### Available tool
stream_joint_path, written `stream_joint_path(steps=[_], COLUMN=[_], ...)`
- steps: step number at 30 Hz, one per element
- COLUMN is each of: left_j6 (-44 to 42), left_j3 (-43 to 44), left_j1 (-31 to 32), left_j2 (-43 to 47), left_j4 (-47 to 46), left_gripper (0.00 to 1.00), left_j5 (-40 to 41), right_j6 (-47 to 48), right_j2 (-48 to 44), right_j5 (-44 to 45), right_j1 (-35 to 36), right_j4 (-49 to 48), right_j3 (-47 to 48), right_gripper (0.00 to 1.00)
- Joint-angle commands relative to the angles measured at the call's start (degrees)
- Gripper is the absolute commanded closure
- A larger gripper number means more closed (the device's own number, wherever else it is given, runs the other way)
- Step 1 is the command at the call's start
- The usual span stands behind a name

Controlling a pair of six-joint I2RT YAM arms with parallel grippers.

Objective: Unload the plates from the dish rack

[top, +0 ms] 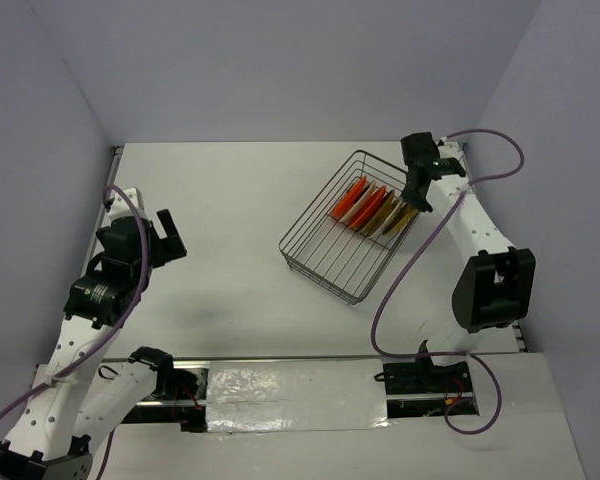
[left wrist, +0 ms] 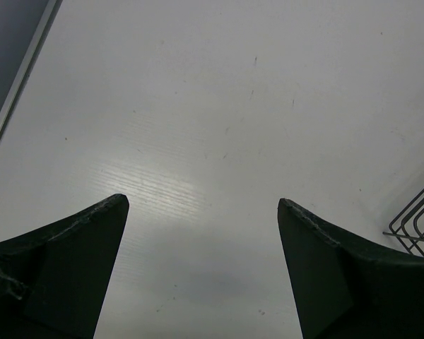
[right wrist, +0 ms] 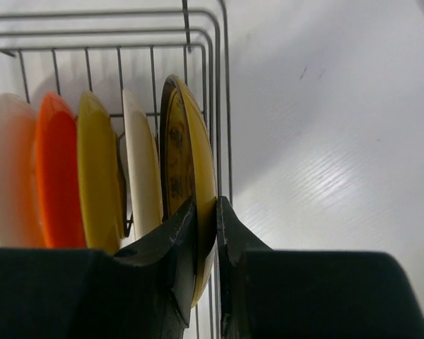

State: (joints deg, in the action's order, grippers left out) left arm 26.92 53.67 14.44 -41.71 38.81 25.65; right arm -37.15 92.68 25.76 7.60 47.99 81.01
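The dark wire dish rack (top: 330,250) stands at the right of the table, with several plates (top: 370,208) upright in a row at its far end. In the right wrist view I see orange (right wrist: 56,176), yellow (right wrist: 99,176) and cream (right wrist: 143,169) plates on edge. My right gripper (right wrist: 206,212) is shut on the rim of the yellow-brown plate (right wrist: 187,141) at the end of the row, next to the rack's wall (right wrist: 222,106). It also shows in the top view (top: 412,195). My left gripper (top: 168,238) is open and empty over bare table, far left of the rack.
A corner of the rack (left wrist: 417,222) shows at the right edge of the left wrist view. A metal rail (top: 280,358) runs along the near table edge. Walls stand close behind and on both sides.
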Motion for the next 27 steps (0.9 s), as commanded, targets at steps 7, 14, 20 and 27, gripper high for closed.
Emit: stream_joint_path(steps=[7, 14, 20, 27], left_j6=[1.6, 10.9, 18.3, 17.4], left_j3=[11.1, 17.8, 20.2, 21.1], left_j1=[-0.1, 0.1, 7.2, 10.7], left_j2=[-6.7, -15.4, -25.3, -31.1], left_j4=[-0.7, -15.2, -26.9, -25.0], left_gripper=[0.01, 0.0, 0.0, 0.08], left_j5=[-15.3, -50.5, -59.5, -54.3], right_j6=[5.1, 16.9, 20.9, 11.6], right_j2=[-9.1, -18.9, -28.2, -29.1], right_j5=[7.1, -1.5, -37.8, -49.5], right_j1=[0.6, 11.1, 20.8, 22.8], right_j4=[9.5, 2.9, -20.6, -35.1], right_j3=[19.0, 15.5, 2.8, -2.9], right_gripper=[0.89, 0.93, 0.99, 1.0])
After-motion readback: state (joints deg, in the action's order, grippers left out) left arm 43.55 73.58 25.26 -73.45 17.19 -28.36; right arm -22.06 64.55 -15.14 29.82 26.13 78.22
